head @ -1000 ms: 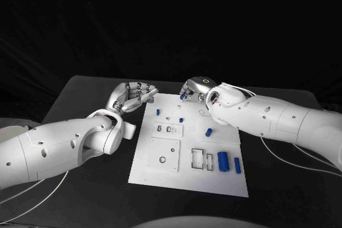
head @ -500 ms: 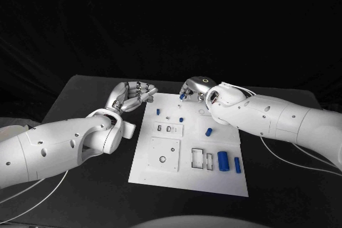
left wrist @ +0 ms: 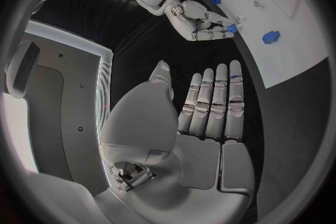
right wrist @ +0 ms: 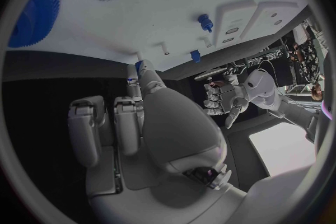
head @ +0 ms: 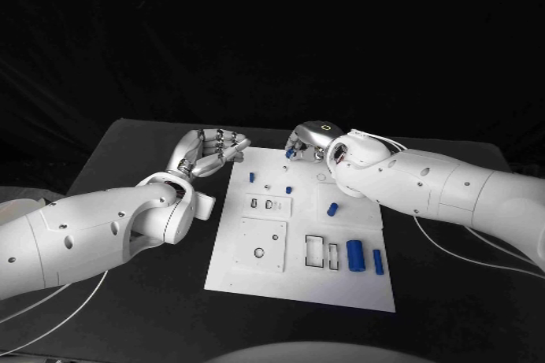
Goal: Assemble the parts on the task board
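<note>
Nothing moved, right hand (head: 309,139) pinching blue part (head: 292,152) (far edge), left hand (head: 213,152) spread.

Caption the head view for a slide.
Right robot hand pinches a small blue part at the white task board's far edge; left robot hand waits open.

Matt white board (head: 298,278) beside the hands, smooth blue plastic-looking parts (head: 355,257) on it; both hands, left (head: 213,152) and right (head: 309,139), are silvery metal (satin, faintly glossy); table (head: 136,146) beneath is matt black

White arms (head: 102,229) — silver robot hands (head: 211,152)
</note>
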Motion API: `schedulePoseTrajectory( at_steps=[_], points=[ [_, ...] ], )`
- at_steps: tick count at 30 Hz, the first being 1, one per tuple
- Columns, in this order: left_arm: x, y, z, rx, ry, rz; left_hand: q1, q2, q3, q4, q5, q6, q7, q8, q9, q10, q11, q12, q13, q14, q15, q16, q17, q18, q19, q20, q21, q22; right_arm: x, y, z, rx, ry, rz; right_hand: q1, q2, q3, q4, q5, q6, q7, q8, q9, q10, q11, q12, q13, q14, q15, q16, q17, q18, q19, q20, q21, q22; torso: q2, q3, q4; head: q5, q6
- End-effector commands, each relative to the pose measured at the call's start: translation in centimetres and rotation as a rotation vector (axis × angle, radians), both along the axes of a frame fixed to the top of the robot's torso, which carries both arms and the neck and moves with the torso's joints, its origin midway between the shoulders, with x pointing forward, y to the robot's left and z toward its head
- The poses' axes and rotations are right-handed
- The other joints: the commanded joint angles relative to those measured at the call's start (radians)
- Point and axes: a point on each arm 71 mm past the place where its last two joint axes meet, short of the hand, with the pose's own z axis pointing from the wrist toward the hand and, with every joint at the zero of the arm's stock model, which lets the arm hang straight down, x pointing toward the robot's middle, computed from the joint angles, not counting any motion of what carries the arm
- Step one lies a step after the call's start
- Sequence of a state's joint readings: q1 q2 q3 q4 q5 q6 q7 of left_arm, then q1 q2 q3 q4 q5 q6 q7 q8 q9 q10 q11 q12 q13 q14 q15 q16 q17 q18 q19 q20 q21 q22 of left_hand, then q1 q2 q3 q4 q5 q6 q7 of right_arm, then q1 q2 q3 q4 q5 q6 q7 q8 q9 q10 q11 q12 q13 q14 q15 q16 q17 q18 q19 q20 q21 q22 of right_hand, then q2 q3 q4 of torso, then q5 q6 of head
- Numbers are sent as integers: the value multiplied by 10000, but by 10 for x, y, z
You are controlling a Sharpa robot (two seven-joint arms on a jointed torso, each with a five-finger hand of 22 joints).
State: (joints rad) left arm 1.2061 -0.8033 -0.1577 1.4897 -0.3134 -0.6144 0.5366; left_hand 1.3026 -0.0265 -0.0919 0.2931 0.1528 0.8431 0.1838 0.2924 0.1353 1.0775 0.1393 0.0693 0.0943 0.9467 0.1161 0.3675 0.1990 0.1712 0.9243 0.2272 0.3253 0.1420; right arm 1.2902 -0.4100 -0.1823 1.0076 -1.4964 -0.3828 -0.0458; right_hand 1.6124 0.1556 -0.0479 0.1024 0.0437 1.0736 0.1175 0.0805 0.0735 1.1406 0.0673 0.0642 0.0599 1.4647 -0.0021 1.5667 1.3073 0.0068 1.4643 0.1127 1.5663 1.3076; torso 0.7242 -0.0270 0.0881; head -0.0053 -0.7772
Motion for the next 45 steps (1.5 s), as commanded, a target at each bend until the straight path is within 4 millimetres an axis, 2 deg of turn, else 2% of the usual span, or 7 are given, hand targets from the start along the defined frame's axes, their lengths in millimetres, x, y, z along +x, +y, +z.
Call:
schedulePoseTrajectory(
  at_steps=[1,34,36,38,41,43,45],
  points=[
    [0,0,2,14,-142,-25,-18,104,-63,-8,61,91,7,-60,12,20,13,-33,11,-62,-4,-55,12,104,-61,9,-36,-17,-3,2,-8,-424,445,47,-22,-37,-5,69,56,45,-88,-31,67,-90,4,-56,-9,1061,-21,41,2635,-68,1065,-25,45,2632,-4,0,-8,6,-26],
    [1,2,2,47,-151,51,-11,125,-68,-9,66,89,9,-72,11,15,15,-36,12,-74,-1,-59,18,105,-71,13,-40,-20,-4,2,-11,-811,614,-69,-20,-198,92,231,52,-348,-149,-195,-36,-612,56,-48,-4,1061,-9,41,2635,-68,1065,-42,45,2632,-9,1,-1,-39,-59],
    [1,2,2,49,-148,56,-11,125,-68,-9,66,89,9,-72,11,15,15,-36,12,-74,-1,-59,18,105,-71,13,-40,-20,-4,2,-11,-806,602,-98,-78,-331,50,297,38,-934,-263,-223,-124,-798,179,-56,-7,1061,99,41,2635,-68,1065,11,45,2632,-8,0,-2,-36,-56],
    [2,2,2,53,-147,62,-11,125,-68,-9,66,89,9,-72,11,15,15,-36,12,-74,-1,-59,18,105,-71,13,-40,-20,-3,2,-11,-807,611,-174,-247,-643,-112,375,111,-2111,-387,-192,-151,-1272,350,-68,-12,1061,251,41,2635,-68,1065,123,45,2632,-13,-2,5,-48,-50],
    [2,2,2,66,-152,84,-11,125,-68,-9,66,89,9,-72,11,15,15,-36,12,-74,-1,-59,18,105,-71,13,-40,-20,-3,1,-11,-732,615,-292,-729,-1002,-402,505,32,-5185,-600,-354,-248,-2235,564,-42,8,1061,372,41,2635,-68,1065,273,45,2632,-21,1,2,-50,-48],
    [3,2,2,76,-155,99,-11,125,-68,-9,66,89,9,-72,11,15,15,-36,12,-74,-1,-59,18,105,-71,13,-40,-20,-3,0,-9,-555,505,-362,-949,-1160,-503,561,34,-6042,-626,-373,-290,-2582,636,-46,10,1061,381,41,2635,-68,1065,309,45,2632,-17,3,9,-52,-40],
    [4,3,1,84,-158,111,-11,125,-68,-9,66,89,9,-72,11,15,15,-36,12,-74,-1,-59,18,105,-71,13,-40,-20,-3,-2,-7,-199,274,-443,-1146,-1288,-526,640,31,-6532,-522,-402,-311,-2886,684,-48,13,1061,366,41,2635,-50,1013,319,18,2569,-12,-1,9,-73,-26]
  ],
)
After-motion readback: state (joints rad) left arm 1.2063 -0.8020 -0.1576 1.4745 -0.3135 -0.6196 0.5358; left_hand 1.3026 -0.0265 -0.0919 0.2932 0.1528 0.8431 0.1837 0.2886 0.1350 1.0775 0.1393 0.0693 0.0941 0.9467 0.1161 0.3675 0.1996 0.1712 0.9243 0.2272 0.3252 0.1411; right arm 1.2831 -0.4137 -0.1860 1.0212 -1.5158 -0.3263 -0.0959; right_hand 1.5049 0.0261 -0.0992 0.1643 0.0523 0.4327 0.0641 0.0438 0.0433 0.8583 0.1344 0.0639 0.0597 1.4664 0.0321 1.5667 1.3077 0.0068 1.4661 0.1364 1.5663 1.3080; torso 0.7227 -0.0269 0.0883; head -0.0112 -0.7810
